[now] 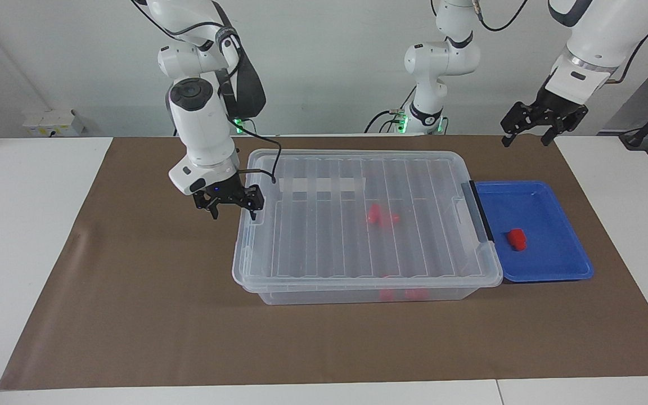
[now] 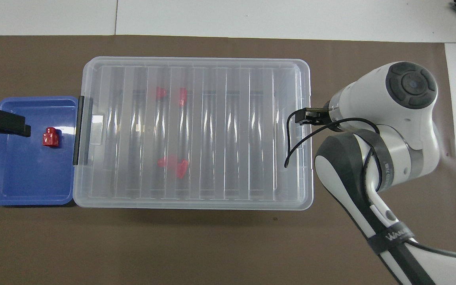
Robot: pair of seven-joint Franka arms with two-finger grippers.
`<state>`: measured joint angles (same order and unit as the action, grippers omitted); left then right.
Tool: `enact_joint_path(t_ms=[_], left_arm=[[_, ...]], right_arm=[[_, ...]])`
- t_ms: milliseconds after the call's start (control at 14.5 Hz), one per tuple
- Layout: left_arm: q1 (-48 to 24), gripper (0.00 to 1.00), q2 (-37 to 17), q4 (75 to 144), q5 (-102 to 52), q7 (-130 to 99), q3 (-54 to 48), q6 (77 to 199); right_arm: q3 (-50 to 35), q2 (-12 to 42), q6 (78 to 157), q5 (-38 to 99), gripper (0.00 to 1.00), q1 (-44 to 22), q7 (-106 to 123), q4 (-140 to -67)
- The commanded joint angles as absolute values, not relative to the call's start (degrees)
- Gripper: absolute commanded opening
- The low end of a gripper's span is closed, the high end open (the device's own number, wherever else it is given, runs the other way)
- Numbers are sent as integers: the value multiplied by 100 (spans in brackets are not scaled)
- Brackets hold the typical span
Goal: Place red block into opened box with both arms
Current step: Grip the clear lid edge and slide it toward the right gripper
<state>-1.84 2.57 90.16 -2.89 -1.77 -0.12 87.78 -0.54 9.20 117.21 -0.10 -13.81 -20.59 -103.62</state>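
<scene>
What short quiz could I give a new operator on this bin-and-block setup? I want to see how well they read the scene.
1. True or false: the lid lies on the box.
2. Where is the loose red block? A) in the blue tray; B) on the brown mat; C) in a gripper.
3. Fill in: the right gripper hangs open over the box's end toward the ____ arm's end of the table, while the left gripper, also open, waits raised over the mat.

Key: 1 true; 2 A; 3 right.
</scene>
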Motion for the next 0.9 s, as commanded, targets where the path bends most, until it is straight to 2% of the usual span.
enact_joint_path(t_ms=[0, 689, 826], left_arm=[[-158, 100, 396, 9167, -378, -132, -9, 8868], [-167, 100, 396, 9176, -378, -149, -9, 8920], [-167, 100, 396, 9167, -378, -141, -9, 8904]], right_arm=[[-88, 817, 11733, 79, 98, -1135, -1776, -10485], [-88, 826, 11549, 79, 98, -379, -476, -10485], [-88, 809, 11313, 79, 98, -221, -291, -10477]])
